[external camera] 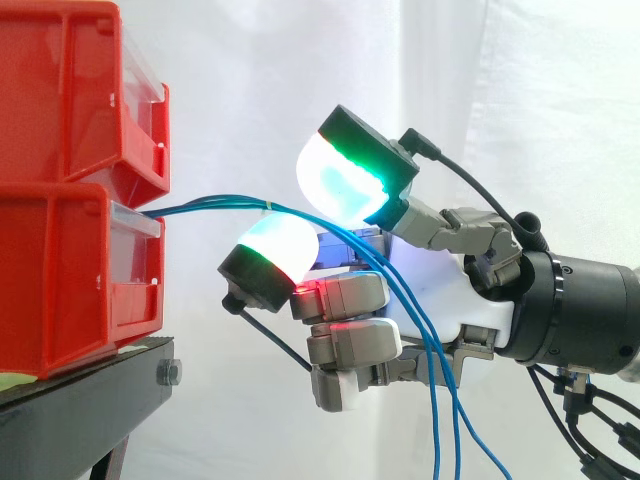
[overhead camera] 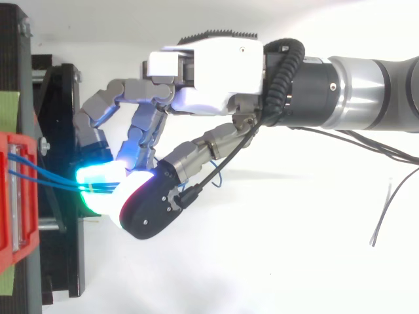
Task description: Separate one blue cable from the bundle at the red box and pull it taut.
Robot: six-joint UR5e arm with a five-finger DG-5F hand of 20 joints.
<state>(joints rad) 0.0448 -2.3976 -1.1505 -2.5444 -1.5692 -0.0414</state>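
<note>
As side view shows, cables (external camera: 225,201) droop across hand (external camera: 456,290)

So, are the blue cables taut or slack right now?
Slack: the blue cables leave the red bin and droop down past the hand.

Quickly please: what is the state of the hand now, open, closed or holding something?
Hand: cannot be told. The blue cables from the red bin pass by it, but a grip is unclear.
</note>
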